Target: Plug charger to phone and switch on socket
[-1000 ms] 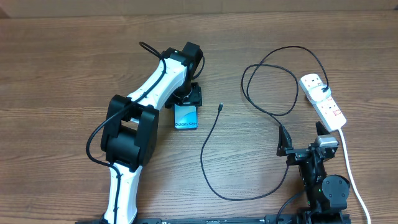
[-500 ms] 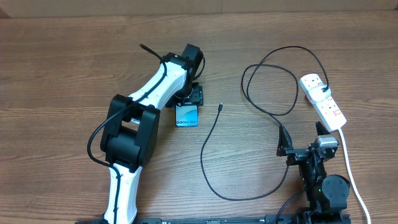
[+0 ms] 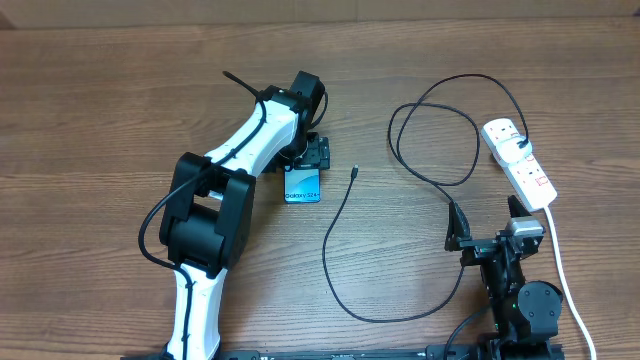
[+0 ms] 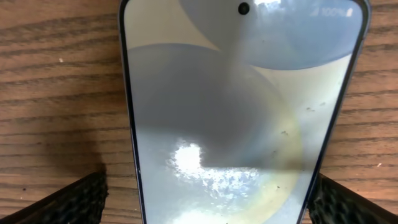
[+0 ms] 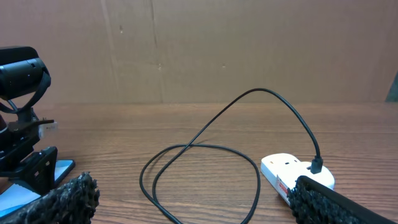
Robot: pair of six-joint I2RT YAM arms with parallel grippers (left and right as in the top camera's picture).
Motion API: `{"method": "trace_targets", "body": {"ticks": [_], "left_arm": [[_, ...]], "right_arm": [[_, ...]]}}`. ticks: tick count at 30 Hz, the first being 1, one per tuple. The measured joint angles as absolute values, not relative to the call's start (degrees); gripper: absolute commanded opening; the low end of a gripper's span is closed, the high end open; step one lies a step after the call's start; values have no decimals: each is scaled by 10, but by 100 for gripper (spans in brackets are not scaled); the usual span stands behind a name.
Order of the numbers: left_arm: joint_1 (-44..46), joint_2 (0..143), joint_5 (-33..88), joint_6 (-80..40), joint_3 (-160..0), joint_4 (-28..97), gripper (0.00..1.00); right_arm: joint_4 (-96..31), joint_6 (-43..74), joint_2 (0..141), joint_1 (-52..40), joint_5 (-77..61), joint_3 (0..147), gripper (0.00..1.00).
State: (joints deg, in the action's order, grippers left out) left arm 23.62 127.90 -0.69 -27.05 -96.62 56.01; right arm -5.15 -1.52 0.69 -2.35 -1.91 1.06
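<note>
**Overhead.** Brown wood-grain desk (image 3: pixel 100 120). We note the phone (image 3: pixel 302 188), a slim flat rectangle with its teal screen up, near the desk's middle. Its far end lies under the left gripper (image 3: pixel 308 160). The charger (image 3: pixel 324 252) is a thin black cable. Its small tip lies free just right of the phone, not touching it. The cable sweeps toward the near edge, loops back, and ends in a black plug seated in the socket (image 3: pixel 522 160). The socket is a white plastic strip with red switches by the right edge. Its thick white cord (image 3: pixel 560 262) runs to the near edge. The right gripper (image 3: pixel 485 218) sits by the near-right corner, jaws spread wide, nothing between them.

Against 1 second ago, the phone lies squarer and shows less of itself. Charger and socket are unmoved.

**Left wrist.** Glossy glass with glare and a dark rim. 2 black knurled pads (image 4: pixel 68 202) stand outside the phone's long edges, released, not gripping.

**Right wrist.** 2 textured pads sit far apart and empty. Cardboard wall (image 5: pixel 249 43) stands beyond the far edge.
</note>
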Motion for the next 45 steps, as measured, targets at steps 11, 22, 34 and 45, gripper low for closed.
{"method": "trace_targets", "body": {"ticks": [11, 22, 34, 45], "left_arm": [[236, 1279, -3, -270, -966, 557, 100], [237, 1277, 8, -270, -966, 548, 100], [247, 1277, 3, -269, -966, 556, 99], [255, 1277, -7, -269, -964, 557, 98]], "right_arm": [[-51, -15, 7, -23, -19, 11, 100], [-51, -15, 7, -23, -19, 11, 100], [-51, -15, 7, -23, -19, 11, 100], [-51, -15, 7, -23, -19, 11, 100]]}}
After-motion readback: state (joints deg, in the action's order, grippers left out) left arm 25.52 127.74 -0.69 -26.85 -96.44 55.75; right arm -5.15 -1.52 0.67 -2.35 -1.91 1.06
